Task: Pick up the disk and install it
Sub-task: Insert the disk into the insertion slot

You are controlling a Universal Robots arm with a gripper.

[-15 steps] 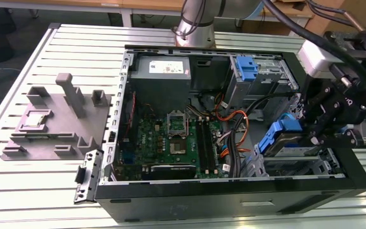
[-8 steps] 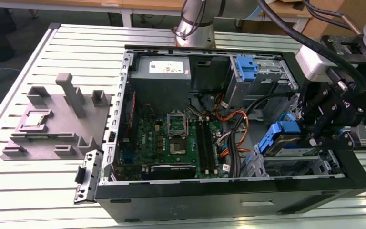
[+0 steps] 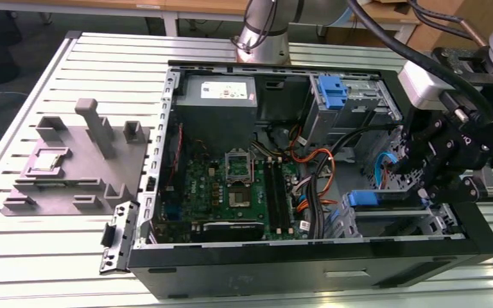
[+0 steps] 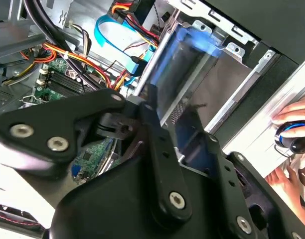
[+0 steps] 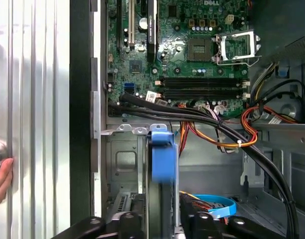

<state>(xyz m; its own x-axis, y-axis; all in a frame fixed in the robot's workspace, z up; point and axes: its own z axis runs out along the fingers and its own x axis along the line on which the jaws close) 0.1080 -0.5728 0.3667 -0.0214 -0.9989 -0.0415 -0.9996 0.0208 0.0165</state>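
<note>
The flat silver disk (image 5: pixel 162 164) with blue plastic rails is on edge between the opening black fingers (image 5: pixel 195 221), at the grey metal bay (image 5: pixel 122 164) of the open black computer case (image 3: pixel 315 269).

We are looking at a slatted aluminium table (image 3: pixel 41 256) standing on a grey floor (image 3: pixel 24 64), while a wooden desk (image 3: pixel 126 5) on a white leg (image 3: pixel 171 24) is sitting beyond its far edge.
</note>
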